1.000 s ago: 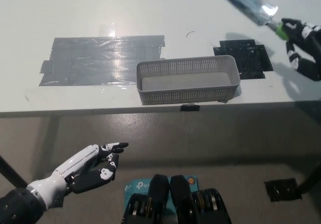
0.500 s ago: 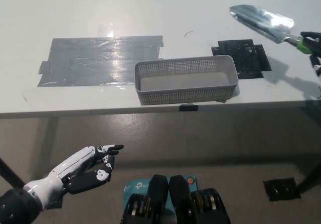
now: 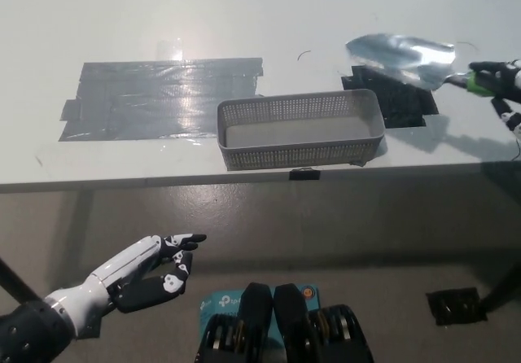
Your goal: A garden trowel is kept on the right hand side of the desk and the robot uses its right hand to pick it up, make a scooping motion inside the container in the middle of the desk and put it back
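Note:
My black right hand (image 3: 503,86) is at the right edge of the head view, shut on the green handle of the garden trowel (image 3: 404,59). The silver blade is lifted above the desk and points left, over the black tape patch (image 3: 407,102), just beyond the right end of the grey mesh container (image 3: 299,129). The container stands at the desk's front edge in the middle. My white left hand (image 3: 146,272) rests below the desk at the lower left, fingers apart and holding nothing.
A large patch of grey tape (image 3: 163,96) lies on the white desk (image 3: 244,13) to the left of the container. A small black clip (image 3: 304,173) sits on the desk's front edge. A black floor plate (image 3: 453,306) lies at the lower right.
The trowel blade has swung left and lower, from up at the right toward the container's right end. My right hand has stayed near the right edge. The left hand has barely moved.

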### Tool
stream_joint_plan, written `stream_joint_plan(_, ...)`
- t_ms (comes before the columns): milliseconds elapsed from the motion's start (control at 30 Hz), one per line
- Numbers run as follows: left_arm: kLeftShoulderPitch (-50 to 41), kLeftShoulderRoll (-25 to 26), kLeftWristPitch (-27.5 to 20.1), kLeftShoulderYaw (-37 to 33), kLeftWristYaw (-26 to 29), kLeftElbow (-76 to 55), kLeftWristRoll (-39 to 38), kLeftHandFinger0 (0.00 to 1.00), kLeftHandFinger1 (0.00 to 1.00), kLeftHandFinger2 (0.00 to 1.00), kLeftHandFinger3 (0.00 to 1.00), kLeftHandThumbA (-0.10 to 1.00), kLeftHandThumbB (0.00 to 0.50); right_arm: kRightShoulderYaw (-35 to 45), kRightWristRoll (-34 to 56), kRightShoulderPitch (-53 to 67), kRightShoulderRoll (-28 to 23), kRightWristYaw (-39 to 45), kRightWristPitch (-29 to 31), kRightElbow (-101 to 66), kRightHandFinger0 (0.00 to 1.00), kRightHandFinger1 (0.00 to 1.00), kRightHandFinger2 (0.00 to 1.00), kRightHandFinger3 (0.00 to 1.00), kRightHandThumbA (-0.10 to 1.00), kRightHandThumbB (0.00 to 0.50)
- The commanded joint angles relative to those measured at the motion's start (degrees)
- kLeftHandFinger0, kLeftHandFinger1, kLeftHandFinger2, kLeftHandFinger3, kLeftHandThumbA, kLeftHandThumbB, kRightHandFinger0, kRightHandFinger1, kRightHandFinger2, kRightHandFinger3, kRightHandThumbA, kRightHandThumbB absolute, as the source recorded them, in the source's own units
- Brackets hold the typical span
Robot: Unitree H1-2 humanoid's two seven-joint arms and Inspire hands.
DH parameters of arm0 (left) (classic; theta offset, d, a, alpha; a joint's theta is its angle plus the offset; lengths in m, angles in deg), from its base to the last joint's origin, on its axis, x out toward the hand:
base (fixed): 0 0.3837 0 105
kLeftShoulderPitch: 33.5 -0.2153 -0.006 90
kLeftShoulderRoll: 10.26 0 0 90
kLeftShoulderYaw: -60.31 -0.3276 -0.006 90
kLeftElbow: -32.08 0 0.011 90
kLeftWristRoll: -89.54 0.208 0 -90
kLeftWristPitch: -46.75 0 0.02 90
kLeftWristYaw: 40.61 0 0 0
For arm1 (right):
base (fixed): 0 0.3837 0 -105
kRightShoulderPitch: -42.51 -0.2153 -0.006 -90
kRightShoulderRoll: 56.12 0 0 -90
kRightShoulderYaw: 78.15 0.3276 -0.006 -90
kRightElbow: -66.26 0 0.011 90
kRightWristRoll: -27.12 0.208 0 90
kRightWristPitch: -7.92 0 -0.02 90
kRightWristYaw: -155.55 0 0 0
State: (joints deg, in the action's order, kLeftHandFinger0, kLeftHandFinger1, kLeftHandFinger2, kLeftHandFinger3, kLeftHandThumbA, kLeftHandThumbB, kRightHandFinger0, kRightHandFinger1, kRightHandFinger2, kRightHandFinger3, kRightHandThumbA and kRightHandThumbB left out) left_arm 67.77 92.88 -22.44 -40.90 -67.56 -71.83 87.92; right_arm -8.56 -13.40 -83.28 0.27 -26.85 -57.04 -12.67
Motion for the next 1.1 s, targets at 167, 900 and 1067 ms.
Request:
stream_joint_plan(167, 2.0, 2.1, -1.2, -0.1, -1.2, -1.6, 1.5, 1.00, 1.00, 1.00, 1.00, 0.78, 0.117, -3.5, -2.1, -1.9, -4.8, -6.9, 1.9, -2.8, 0.00, 0.10, 0.49, 0.42, -0.10, 0.205)
stream_joint_plan(900, 3.3, 2.5, 0.2, -1.3, -1.6, -2.9, 2.3, 1.00, 1.00, 1.00, 1.00, 0.86, 0.132, -17.8, -8.6, -17.9, -9.0, -10.8, 1.9, 12.3, 0.00, 0.20, 0.60, 0.23, -0.10, 0.075)
stream_joint_plan(1067, 3.2, 2.2, -0.1, -1.1, -1.5, -3.0, 1.9, 1.00, 1.00, 1.00, 1.00, 0.83, 0.117, -24.1, -9.4, -22.5, -8.3, -18.5, 1.9, 10.2, 0.00, 0.00, 0.20, 0.40, -0.10, 0.144)
